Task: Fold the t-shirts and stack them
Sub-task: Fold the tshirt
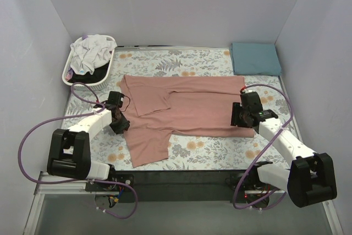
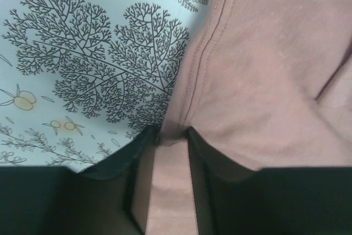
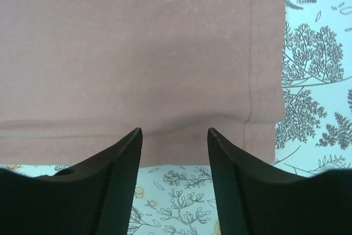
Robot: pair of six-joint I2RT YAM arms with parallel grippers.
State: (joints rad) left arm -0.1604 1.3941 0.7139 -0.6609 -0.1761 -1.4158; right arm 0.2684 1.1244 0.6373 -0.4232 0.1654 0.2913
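Left gripper (image 2: 171, 136) pinches a narrow fold of the pink t-shirt (image 1: 187, 108) at its left edge. The right gripper (image 3: 175, 136) hangs empty, fingers apart, over the shirt's right hem. The shirt lies spread on the tabletop's floral cloth (image 1: 220, 149). A folded teal t-shirt (image 1: 255, 59) sits at the far right corner, a white basket (image 1: 111, 59) of clothes far left.

Top external: we look from high above the near edge, facing down over the whole floral cloth (image 1: 209, 149). Both wrist views sit very close and face down, the left at the pink t-shirt (image 1: 187, 108) left edge, the right at its near right corner. All three views share shirt and cloth.
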